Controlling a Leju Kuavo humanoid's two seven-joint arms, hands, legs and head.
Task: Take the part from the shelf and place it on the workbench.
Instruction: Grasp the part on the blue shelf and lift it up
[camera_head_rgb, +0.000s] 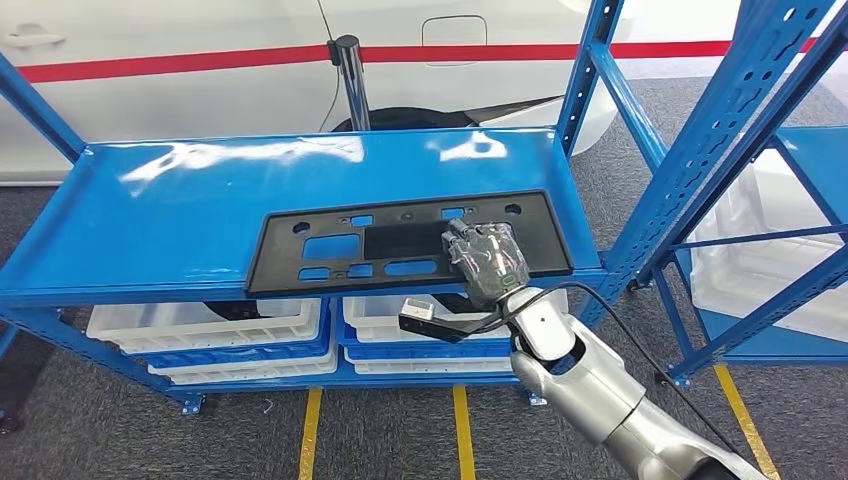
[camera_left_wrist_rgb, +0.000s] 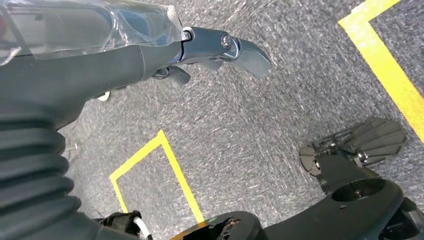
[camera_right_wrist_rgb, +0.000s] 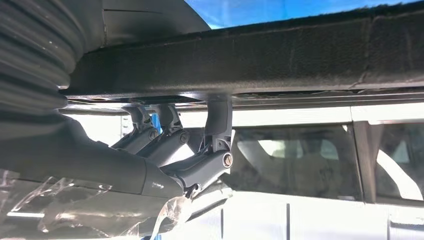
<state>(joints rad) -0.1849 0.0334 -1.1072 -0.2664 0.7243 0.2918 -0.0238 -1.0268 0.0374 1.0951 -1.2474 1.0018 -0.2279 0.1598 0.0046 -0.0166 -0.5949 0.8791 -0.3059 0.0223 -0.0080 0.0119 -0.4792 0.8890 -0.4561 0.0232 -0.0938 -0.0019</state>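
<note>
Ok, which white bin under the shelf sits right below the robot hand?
The right-hand white bin, directly beneath the right robot hand on the black part; the other white bin sits further left.

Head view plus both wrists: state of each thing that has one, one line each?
black part: flat on the shelf top, front edge over the lip, right hand on it.
right hand: fingers on top of the part, thumb under its edge, gripping.
left hand: hanging over the floor, holds nothing, fingers apart.
blue shelf: top level carries the part.
white bins: on the lower level, contents not visible.
</note>
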